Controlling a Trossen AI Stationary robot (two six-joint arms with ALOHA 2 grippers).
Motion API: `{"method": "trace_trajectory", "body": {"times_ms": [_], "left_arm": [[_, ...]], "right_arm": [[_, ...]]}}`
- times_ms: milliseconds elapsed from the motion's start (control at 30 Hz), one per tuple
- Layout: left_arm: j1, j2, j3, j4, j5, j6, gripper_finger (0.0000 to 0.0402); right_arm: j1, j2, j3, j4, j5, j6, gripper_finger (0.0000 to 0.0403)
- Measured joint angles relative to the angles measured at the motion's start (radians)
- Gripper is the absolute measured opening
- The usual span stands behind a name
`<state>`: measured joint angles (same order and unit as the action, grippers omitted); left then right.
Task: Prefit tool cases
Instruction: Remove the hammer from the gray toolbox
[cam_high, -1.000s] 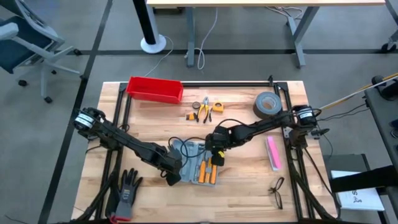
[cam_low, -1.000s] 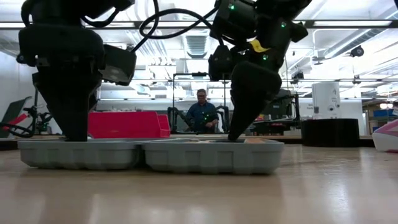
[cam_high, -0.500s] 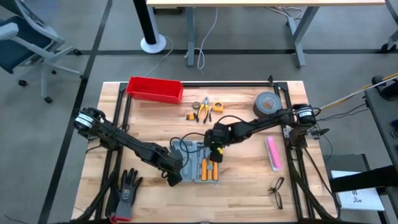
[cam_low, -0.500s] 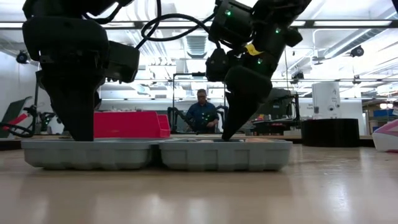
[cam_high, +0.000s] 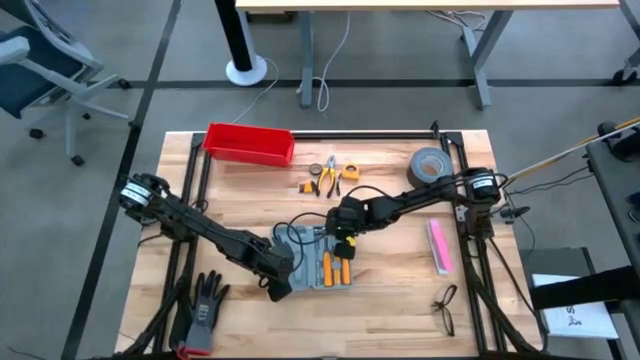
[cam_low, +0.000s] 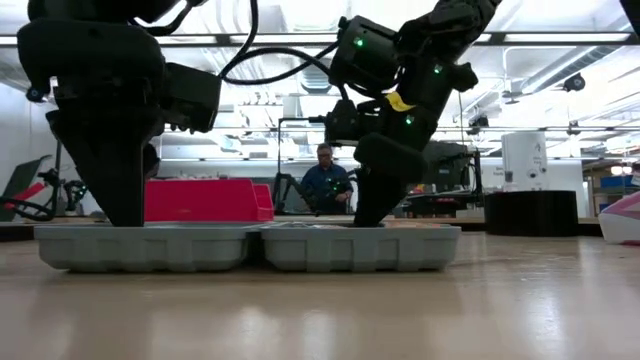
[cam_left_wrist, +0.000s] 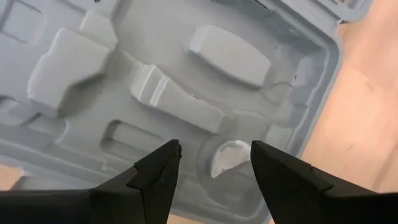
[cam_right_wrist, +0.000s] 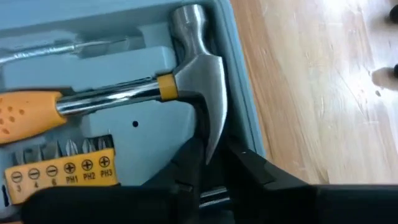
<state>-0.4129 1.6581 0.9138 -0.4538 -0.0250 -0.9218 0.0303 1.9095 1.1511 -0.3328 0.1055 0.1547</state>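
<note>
The grey-blue tool case (cam_high: 300, 248) lies open and flat on the wooden table, both halves side by side (cam_low: 250, 248). Its right half holds an orange-handled hammer (cam_right_wrist: 112, 93) and an orange bit holder (cam_right_wrist: 62, 168). My right gripper (cam_high: 338, 243) reaches down at that half's far end, shut on the hammer's head. My left gripper (cam_high: 280, 285) stands open, its fingers (cam_left_wrist: 161, 165) pointing down over the empty moulded left half (cam_left_wrist: 186, 74). My right gripper pinches the claw end of the hammer's head (cam_right_wrist: 210, 134) between its two fingers (cam_right_wrist: 249, 168), slanting down from the table's right. The hammer lies in its slot in the case, handle along the tray. Whether my left gripper touches the moulded interior I cannot tell.
A red bin (cam_high: 250, 143) stands at the far left, pliers and small tools (cam_high: 328, 175) lie behind the case, a tape roll (cam_high: 430, 167) at the far right. A pink object (cam_high: 438, 245), glasses (cam_high: 445, 310) and a black glove (cam_high: 203, 310) lie nearer. A person (cam_low: 325, 185) sits beyond the table.
My right gripper has sunk a little and shifted slightly toward the far end of the case's right half. The case has shifted slightly, and my left gripper has stayed where it was.
</note>
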Motion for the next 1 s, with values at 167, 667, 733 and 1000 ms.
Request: {"method": "trace_trajectory", "body": {"times_ms": [167,667,733,1000], "left_arm": [[0.0,0.0,0.0,0.002,0.0,0.001,0.0206],[0.0,0.0,0.0,0.002,-0.001,0.003,0.0206],[0.0,0.0,0.0,0.0,0.0,0.002,0.0206],[-0.003,0.0,0.0,-0.004,0.017,0.0,0.0206]], "right_arm": [[0.0,0.0,0.0,0.007,0.005,0.001,0.0005],[0.035,-0.112,0.002,-0.018,-0.012,0.035,0.0],[0.035,-0.133,0.002,-0.035,-0.005,0.036,0.0],[0.023,-0.207,0.004,-0.083,0.109,0.045,0.0]]}}
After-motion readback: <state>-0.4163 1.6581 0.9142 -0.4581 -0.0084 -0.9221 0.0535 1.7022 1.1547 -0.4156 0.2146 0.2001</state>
